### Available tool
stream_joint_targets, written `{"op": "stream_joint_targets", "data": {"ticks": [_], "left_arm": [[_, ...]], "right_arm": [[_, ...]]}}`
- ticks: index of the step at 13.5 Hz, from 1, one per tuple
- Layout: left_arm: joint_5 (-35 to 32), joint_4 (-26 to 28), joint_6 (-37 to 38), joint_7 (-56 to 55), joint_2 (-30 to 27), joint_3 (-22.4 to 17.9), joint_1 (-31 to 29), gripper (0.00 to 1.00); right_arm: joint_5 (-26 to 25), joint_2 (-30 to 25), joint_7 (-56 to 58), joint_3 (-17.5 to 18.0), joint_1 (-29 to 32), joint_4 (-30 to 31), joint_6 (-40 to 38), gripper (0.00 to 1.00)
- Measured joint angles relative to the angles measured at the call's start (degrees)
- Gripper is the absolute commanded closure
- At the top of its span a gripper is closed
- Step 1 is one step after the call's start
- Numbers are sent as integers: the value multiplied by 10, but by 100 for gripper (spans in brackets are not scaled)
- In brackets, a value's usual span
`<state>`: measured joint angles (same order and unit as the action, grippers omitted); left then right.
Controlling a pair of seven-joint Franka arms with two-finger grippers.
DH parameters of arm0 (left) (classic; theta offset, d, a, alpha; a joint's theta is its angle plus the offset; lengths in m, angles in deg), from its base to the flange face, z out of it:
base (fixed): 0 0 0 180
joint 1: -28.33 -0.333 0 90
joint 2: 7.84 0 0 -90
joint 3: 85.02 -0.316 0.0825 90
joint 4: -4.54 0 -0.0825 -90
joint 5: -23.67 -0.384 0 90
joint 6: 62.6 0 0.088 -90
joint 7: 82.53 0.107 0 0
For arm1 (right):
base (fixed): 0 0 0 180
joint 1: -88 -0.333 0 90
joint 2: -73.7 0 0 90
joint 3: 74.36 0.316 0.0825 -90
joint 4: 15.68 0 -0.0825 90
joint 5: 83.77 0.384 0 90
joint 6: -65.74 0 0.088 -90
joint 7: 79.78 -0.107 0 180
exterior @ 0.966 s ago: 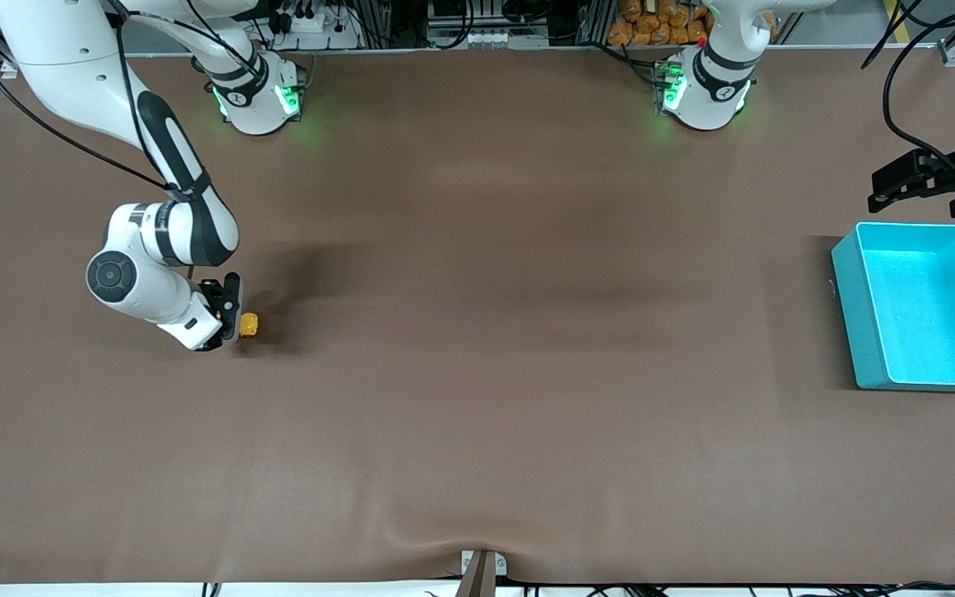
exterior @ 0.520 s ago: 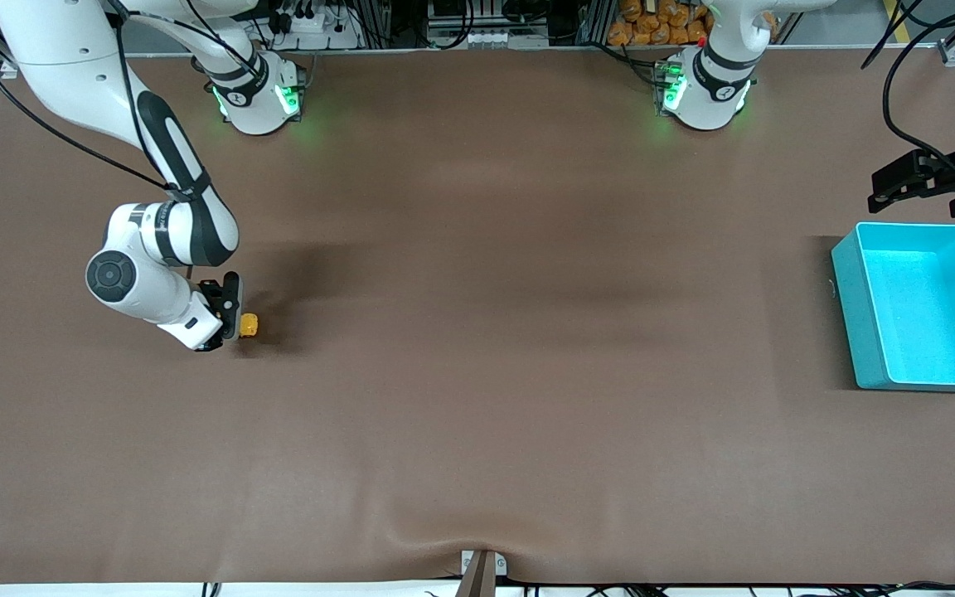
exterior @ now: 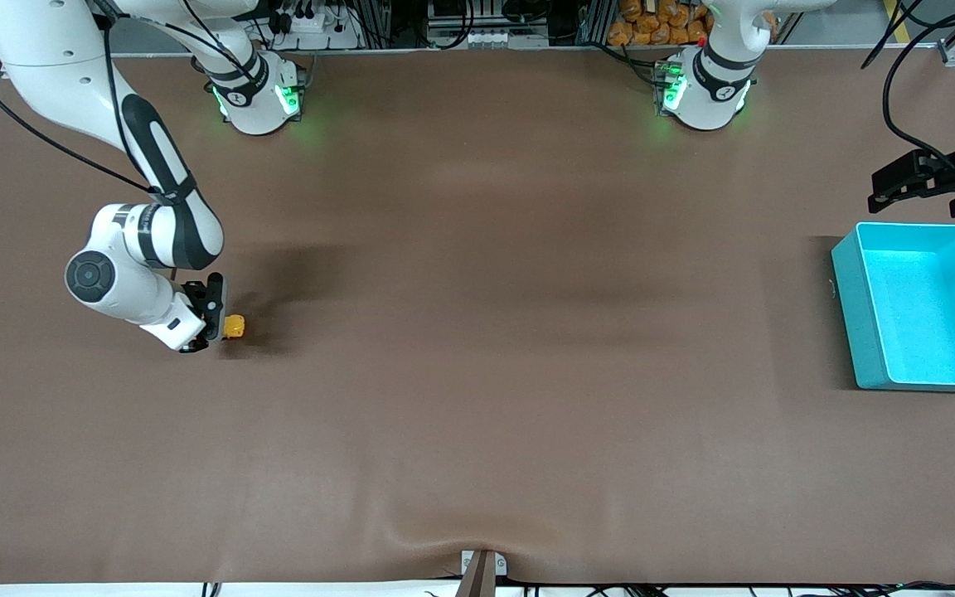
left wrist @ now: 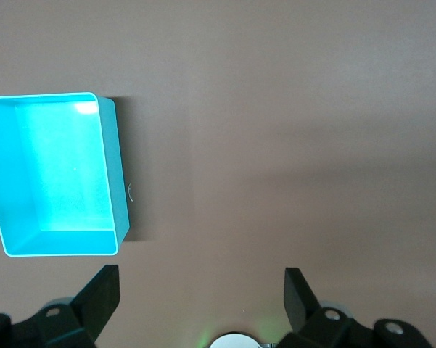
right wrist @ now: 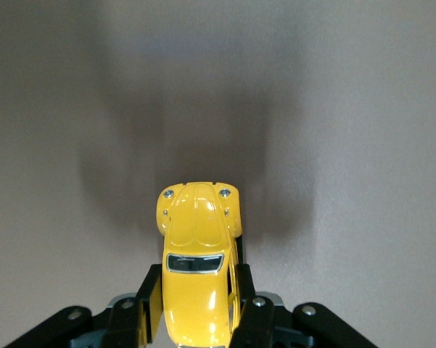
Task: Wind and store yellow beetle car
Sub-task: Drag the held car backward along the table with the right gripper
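Right gripper (exterior: 214,319) drags yellow beetle car (exterior: 234,326) back along table (exterior: 477,373), toward right arm's end. Jaws clamp car's flanks. Light, rigid, glossy shell — side grip sound, slip possible. Left gripper (exterior: 913,178) waits wide open, empty, near teal bin (exterior: 859,307).

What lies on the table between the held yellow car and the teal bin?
Nothing visible. The right gripper is shut on the yellow beetle car at its own end of the table; only bare brown table stretches to the teal bin, near the waiting, open left gripper.
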<state>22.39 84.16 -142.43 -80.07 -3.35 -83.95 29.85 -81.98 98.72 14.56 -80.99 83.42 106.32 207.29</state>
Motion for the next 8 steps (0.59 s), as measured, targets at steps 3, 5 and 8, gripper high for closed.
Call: {"op": "stream_joint_targets", "data": {"ticks": [3, 5, 8], "left_arm": [[0, 0, 0, 0, 0, -1, 0, 0], [0, 0, 0, 0, 0, -1, -1, 0], [0, 0, 0, 0, 0, -2, -1, 0]], "right_arm": [[0, 4, 23, 0, 18, -6, 0, 69], [0, 8, 40, -1, 34, -13, -1, 69], [0, 12, 55, -1, 53, -20, -2, 69]]}}
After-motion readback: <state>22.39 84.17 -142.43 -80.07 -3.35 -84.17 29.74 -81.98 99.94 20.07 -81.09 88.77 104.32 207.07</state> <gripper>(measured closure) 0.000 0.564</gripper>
